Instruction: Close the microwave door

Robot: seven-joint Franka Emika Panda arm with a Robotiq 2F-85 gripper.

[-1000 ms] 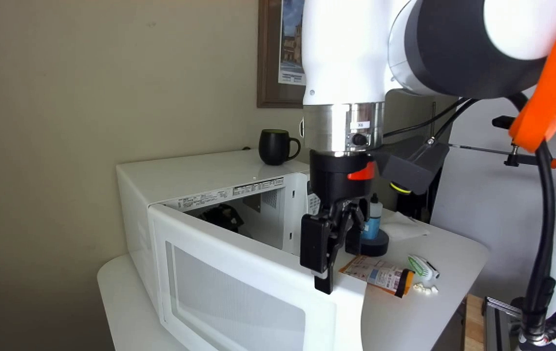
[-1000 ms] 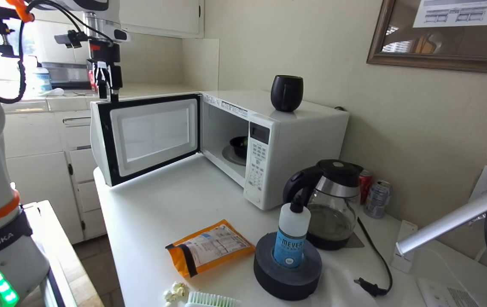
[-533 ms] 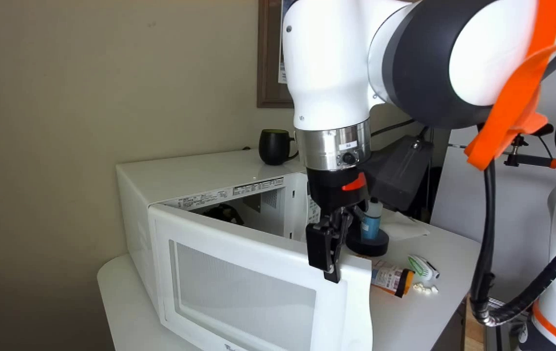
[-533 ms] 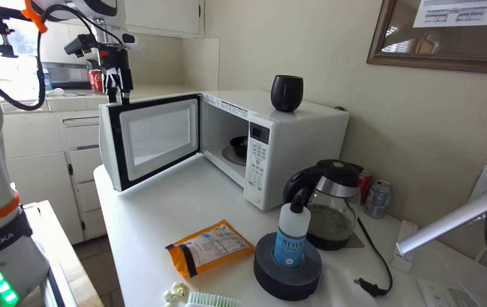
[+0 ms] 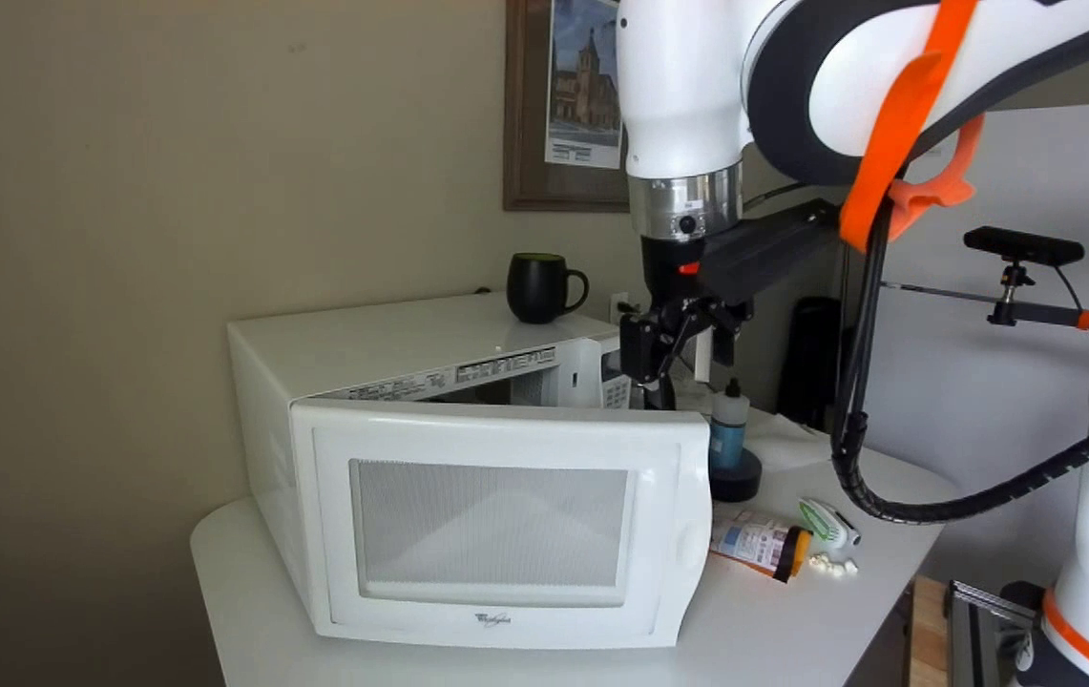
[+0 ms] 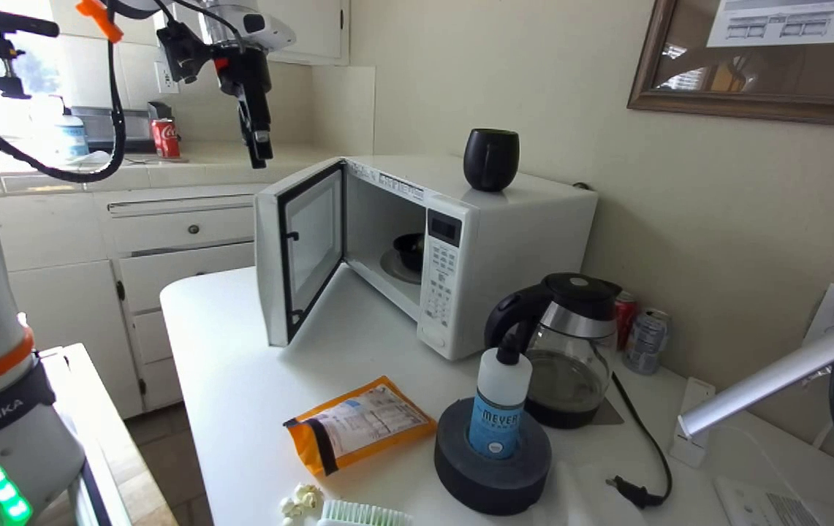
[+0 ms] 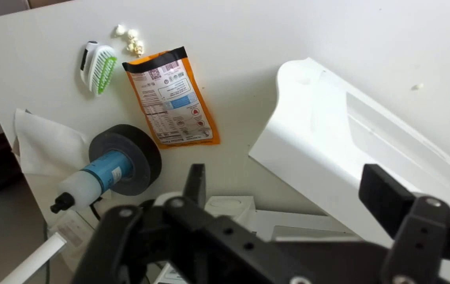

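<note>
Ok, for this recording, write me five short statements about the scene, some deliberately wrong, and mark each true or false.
1. A black mug stands upright on top of the microwave. True.
2. The microwave is empty. False: a black bowl sits inside.
3. The microwave door is partly open. True.
4. The gripper holds nothing. True.
5. Its jaws are shut. False: they stand open.
</note>
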